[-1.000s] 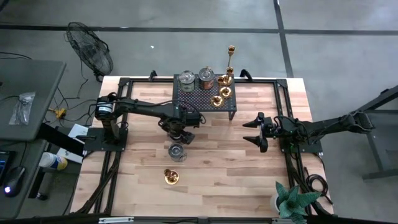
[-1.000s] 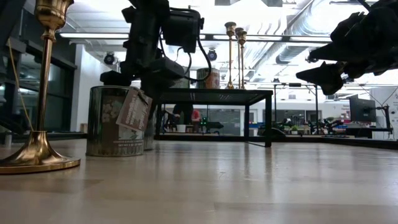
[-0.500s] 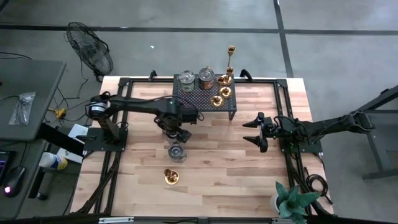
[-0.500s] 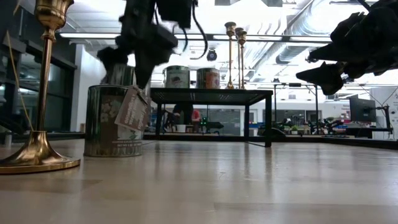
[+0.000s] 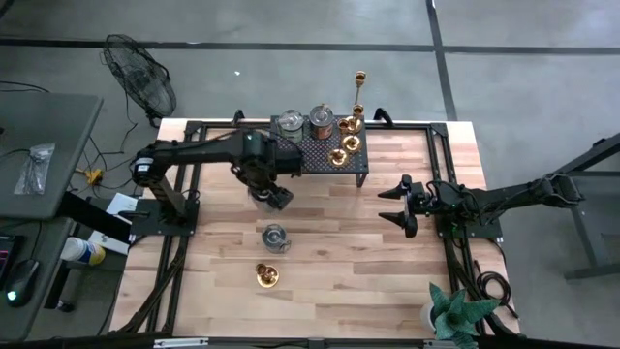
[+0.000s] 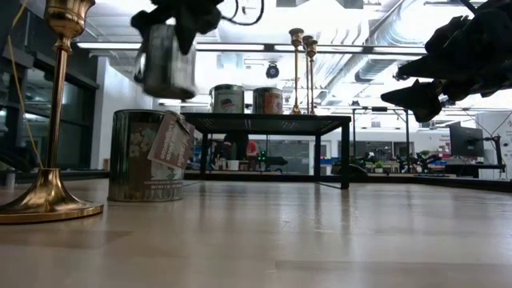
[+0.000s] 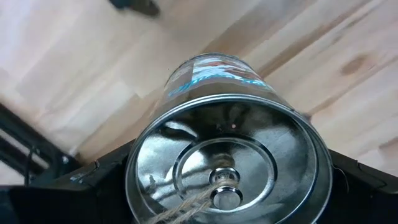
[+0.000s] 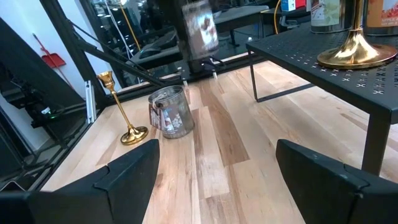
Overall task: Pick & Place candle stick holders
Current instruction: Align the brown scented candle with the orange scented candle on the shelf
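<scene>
While the right gripper (image 5: 401,206) waits spread open, the left gripper (image 5: 267,197) grasps a silvery cup (image 6: 166,61) lifted above another cup (image 6: 145,156) below it.

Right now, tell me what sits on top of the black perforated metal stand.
On the black perforated metal stand: two round cups, three brass candlesticks. The left arm hides its near-left corner.

Both arms are matte black, built of slim jointed segments with black cables alongside; the left arm (image 5: 199,153) has a round silver-faced joint near its base.
</scene>
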{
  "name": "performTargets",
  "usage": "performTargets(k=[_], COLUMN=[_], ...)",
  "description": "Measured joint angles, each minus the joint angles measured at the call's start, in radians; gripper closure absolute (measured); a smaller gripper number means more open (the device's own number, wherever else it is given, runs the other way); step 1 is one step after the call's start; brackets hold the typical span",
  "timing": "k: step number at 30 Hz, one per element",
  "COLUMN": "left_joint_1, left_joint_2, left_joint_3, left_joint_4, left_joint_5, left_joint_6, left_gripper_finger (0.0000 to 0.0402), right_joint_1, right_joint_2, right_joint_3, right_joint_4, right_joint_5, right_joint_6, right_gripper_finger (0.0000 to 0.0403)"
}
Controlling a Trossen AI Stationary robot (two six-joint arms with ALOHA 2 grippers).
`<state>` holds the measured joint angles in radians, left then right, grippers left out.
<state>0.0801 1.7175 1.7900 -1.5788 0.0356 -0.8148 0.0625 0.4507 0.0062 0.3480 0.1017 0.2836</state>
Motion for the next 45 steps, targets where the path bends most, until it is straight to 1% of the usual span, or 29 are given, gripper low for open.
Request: performTargets(k=[5, 8, 21, 31, 38, 42, 45], left_joint_1=[0.032, 0.059, 0.165, 0.229, 0.243, 0.243, 0.242], left_joint_2=[0.001, 0.001, 0.002, 0.003, 0.003, 0.003, 0.005], left_joint_3=[0.087, 0.105, 0.11, 0.11, 0.11, 0.11, 0.11], left_joint_4=[0.008, 0.008, 0.007, 0.009, 0.031, 0.077, 0.11], left_joint_5=[-0.001, -0.001, 0.013, -0.041, -0.096, -0.098, -0.097], left_joint_6=[0.056, 0.107, 0.434, 0.744, 0.914, 0.992, 1.02], left_gripper_finger=[0.0053, 0.0053, 0.0053, 0.0053, 0.0053, 0.0053, 0.0053], right_joint_1=[0.0, 0.0, 0.0, 0.0, 0.0, 0.0, 0.0], right_joint_2=[0.0, 0.0, 0.0, 0.0, 0.0, 0.0, 0.0], right_joint_3=[0.0, 0.0, 0.0, 0.0, 0.0, 0.0, 0.0], right_joint_4=[0.0, -0.001, -0.001, -0.001, -0.001, -0.001, -0.001], right_joint_5=[0.0, 0.0, 0.0, 0.0, 0.0, 0.0, 0.0], right_joint_6=[0.0, 0.0, 0.0, 0.0, 0.0, 0.0, 0.0], right_gripper_finger=[0.0087, 0.0087, 0.0087, 0.0087, 0.0087, 0.0087, 0.0087])
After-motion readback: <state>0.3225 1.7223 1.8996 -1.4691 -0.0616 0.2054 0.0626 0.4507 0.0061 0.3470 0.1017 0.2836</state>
